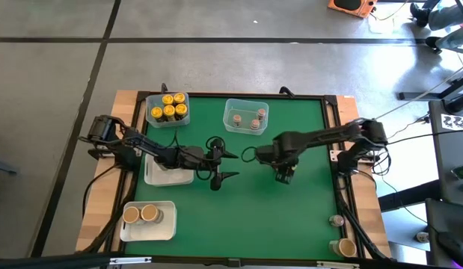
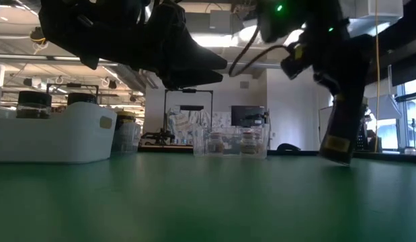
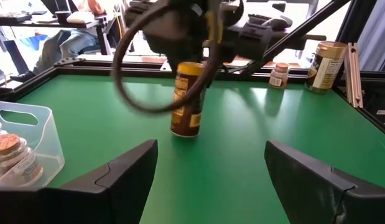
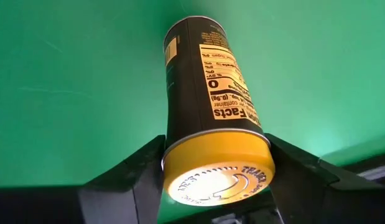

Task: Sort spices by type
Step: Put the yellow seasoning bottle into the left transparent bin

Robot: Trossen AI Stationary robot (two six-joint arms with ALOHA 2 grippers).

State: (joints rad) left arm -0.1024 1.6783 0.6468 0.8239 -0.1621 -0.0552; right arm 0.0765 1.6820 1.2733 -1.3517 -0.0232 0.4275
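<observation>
A dark spice jar (image 3: 187,99) with a yellow lid and a yellow label hangs near the middle of the green table, with my right gripper (image 1: 282,177) shut on it. The same jar (image 4: 204,81) fills the right wrist view, and its lid faces the camera. My left gripper (image 1: 230,165) stands open just to the jar's left and points toward it; nothing is between its fingers (image 3: 117,180). More yellow-lidded jars stand in a clear tub (image 1: 168,109) at the far left. My right gripper pinches the jar at its lid end (image 4: 180,155) between its two fingers, one on either side of the yellow lid. The fingers come from above and point down. The jar hangs below them, lid up and a little tilted, its bottom (image 3: 185,129) low over the table.
A clear tub (image 1: 246,116) with grey-pink-lidded jars stands at the far middle. A white tray (image 1: 147,220) with two tan-lidded jars is at the near left, and another white tray (image 1: 167,173) lies under my left arm. Two loose jars (image 1: 336,221) (image 1: 346,247) stand by the near right edge.
</observation>
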